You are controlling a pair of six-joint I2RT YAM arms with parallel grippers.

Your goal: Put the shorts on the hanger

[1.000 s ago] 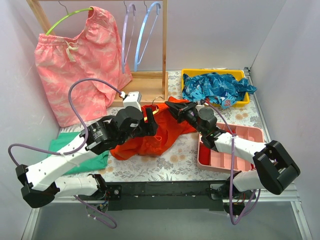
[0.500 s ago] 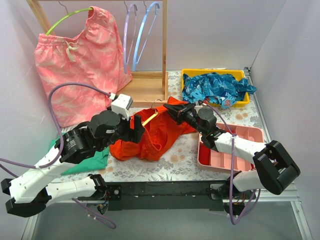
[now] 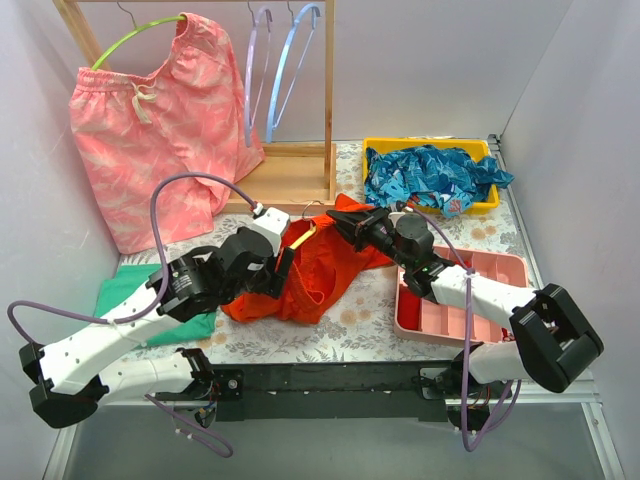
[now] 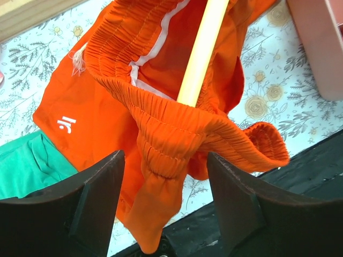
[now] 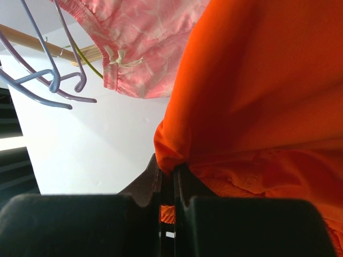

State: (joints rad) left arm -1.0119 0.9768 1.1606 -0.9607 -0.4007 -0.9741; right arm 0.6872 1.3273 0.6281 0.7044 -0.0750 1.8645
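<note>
Bright red-orange fabric shorts (image 3: 325,280) with white trim lie bunched at the middle of the floral tabletop (image 3: 350,335). They sit between a folded green cloth (image 3: 125,290) near the left edge and a pink plastic tray (image 3: 500,262) by the right edge. A thin yellow hanger (image 4: 203,48) pokes into their gathered waistband. The right gripper (image 5: 169,168) is clenched on a fold at the shorts' far edge, held above the tabletop. The left gripper (image 4: 165,158) is released, its fingers standing apart on either side of the raised waistband.
</note>
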